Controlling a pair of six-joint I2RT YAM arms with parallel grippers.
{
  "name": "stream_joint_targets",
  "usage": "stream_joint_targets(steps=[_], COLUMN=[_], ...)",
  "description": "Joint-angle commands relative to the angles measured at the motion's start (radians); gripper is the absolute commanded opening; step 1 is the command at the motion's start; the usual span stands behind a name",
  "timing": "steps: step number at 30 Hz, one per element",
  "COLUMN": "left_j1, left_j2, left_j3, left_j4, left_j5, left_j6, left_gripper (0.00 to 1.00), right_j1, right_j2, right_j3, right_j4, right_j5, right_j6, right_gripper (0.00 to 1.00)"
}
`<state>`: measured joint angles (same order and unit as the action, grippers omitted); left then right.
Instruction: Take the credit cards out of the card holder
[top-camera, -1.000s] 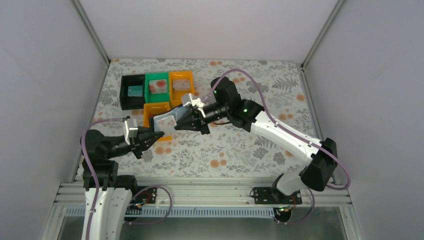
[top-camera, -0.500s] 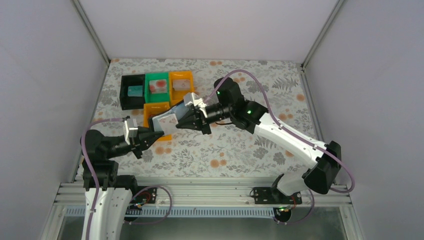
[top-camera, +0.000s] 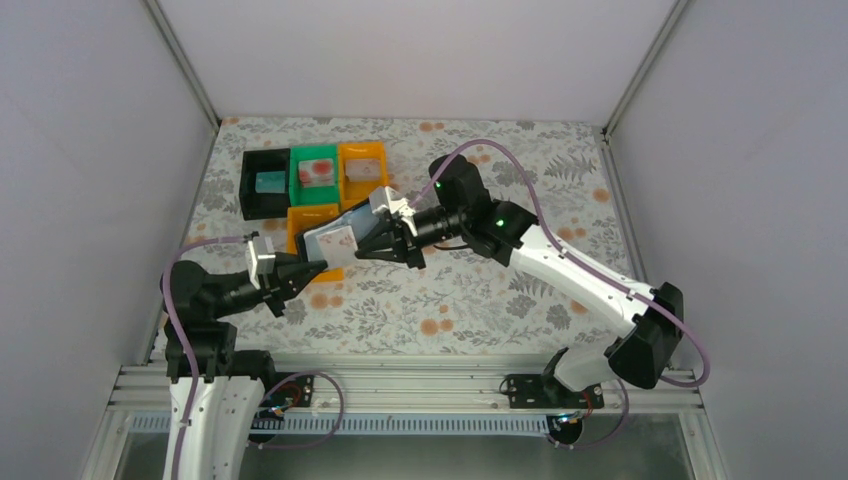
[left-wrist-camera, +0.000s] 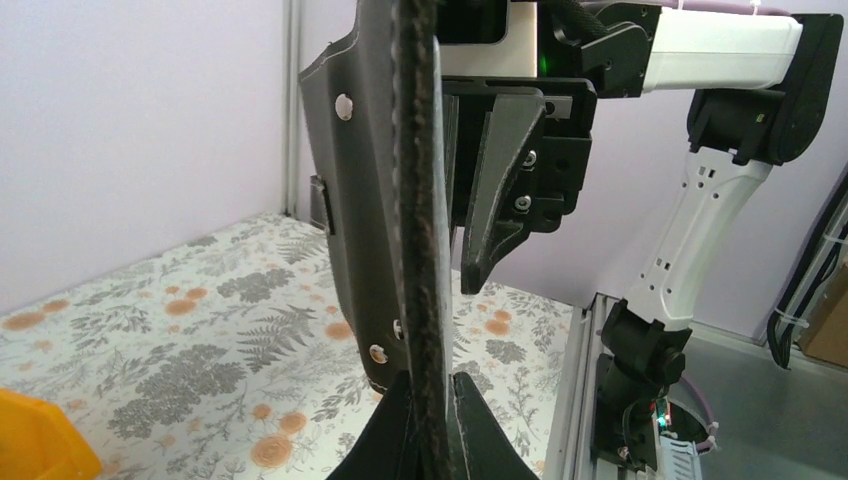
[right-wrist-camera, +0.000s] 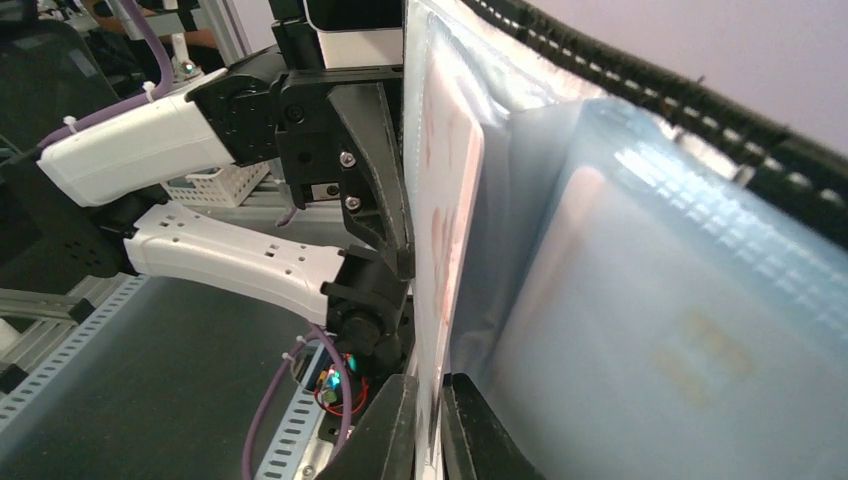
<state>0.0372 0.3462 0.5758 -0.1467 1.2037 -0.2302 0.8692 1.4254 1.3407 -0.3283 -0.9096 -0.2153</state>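
The card holder hangs open above the table, black outside and pale blue-grey inside. My left gripper is shut on its lower left edge. In the left wrist view the black edge stands upright between the closed jaws of the left gripper. My right gripper reaches in from the right. The right wrist view shows this right gripper opening slightly around a whitish credit card with red marks, which sits at a clear sleeve of the holder.
Behind the holder stand a black tray with a teal card, a green tray with a whitish-red card, and an orange tray with a pale grey card. A second orange tray lies under the holder.
The right arm has shifted slightly to the right while its gripper stays at the holder. The left arm and the holder have hardly moved.
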Motion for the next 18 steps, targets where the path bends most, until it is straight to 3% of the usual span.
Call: stream_joint_targets(steps=[1,5,8,18], left_j1=[0.003,0.003,0.002,0.002], left_j2=[-0.019,-0.021,-0.021,-0.02], left_j3=[-0.003,-0.003,-0.007,-0.008], left_j4=[0.042,0.035,0.037,0.032], left_j5=[-0.011,-0.011,-0.015,-0.01], left_j6=[-0.006,-0.002,-0.005,-0.001], left_gripper=[0.02,0.02,0.02,0.02], right_j1=[-0.006,-0.005,-0.004,-0.03], right_j2=[0.028,0.018,0.013,-0.035], right_j3=[0.028,0.013,0.01,-0.042], right_j4=[-0.012,0.016,0.022,0.003], right_j5=[-0.076,-0.092,-0.094,0.027], right_j6=[-0.004,0.0,0.004,-0.014], right_gripper=[0.1,0.11,0.04,0.04])
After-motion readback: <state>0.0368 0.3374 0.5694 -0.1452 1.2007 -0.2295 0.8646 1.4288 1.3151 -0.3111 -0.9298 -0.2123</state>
